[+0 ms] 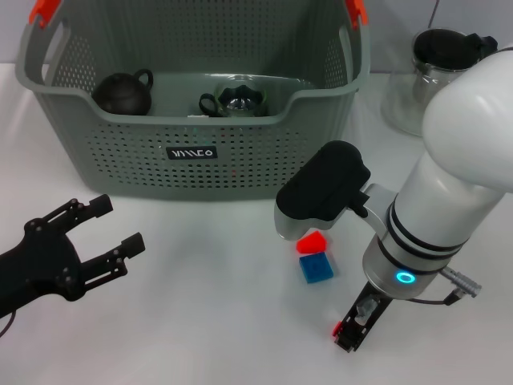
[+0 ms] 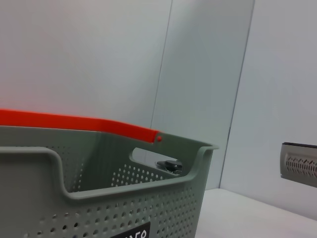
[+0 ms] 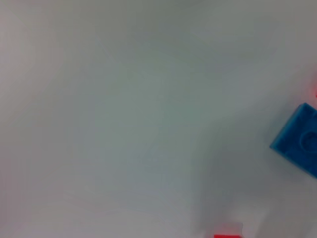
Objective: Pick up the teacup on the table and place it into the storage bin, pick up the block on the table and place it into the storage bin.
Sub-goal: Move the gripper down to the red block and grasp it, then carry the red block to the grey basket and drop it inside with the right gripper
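The storage bin point(image 1: 240, 156) stands at the back of the white table, and it fills the lower left of the left wrist view point(image 2: 163, 208). Inside it sit a dark green teacup point(image 1: 234, 101) and a black teapot point(image 1: 123, 92). A blue block point(image 1: 316, 267) lies on the table in front of the bin's right corner, with a red block point(image 1: 312, 241) touching its far side. My right gripper point(image 1: 321, 196) hangs directly over a second red block and hides part of it. The blue block point(image 3: 297, 145) also shows in the right wrist view. My left gripper point(image 1: 119, 224) is open and empty at the front left.
A glass jar with a black lid point(image 1: 437, 72) stands at the back right beside the bin. The black fingers of my right gripper are at the second red block near the front edge. White table lies between my two arms.
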Robot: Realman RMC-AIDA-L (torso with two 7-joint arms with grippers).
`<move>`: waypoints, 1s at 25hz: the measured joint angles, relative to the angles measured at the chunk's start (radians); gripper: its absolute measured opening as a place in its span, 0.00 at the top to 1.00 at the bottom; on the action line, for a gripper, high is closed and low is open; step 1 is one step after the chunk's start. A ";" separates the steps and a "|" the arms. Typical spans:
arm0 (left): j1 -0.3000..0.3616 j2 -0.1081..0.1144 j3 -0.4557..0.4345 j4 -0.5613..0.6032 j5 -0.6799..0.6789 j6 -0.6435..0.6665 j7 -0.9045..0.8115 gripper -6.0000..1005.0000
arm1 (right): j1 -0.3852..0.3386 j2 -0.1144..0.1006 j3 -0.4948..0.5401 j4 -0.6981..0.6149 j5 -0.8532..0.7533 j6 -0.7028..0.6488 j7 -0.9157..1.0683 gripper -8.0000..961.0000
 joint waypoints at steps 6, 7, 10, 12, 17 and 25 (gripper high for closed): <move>0.001 0.000 0.000 0.000 0.000 0.000 0.000 0.18 | -0.001 0.000 -0.001 -0.004 0.001 0.001 -0.003 0.77; 0.002 0.000 0.000 0.000 0.000 0.000 0.000 0.18 | -0.002 0.000 -0.001 -0.004 0.001 0.001 -0.004 0.77; 0.003 0.000 0.000 0.000 0.000 0.000 0.000 0.18 | -0.008 -0.002 0.001 -0.024 0.001 -0.007 -0.006 0.78; 0.003 0.000 0.000 0.000 -0.001 0.000 0.000 0.18 | -0.020 -0.007 0.012 -0.063 0.000 -0.020 -0.007 0.79; 0.003 0.000 0.000 0.000 -0.001 0.000 0.000 0.18 | -0.099 -0.014 0.134 -0.274 -0.029 -0.113 -0.056 0.79; 0.002 0.000 0.000 0.000 -0.005 -0.002 0.000 0.18 | -0.217 -0.012 0.405 -0.612 0.097 -0.008 -0.253 0.79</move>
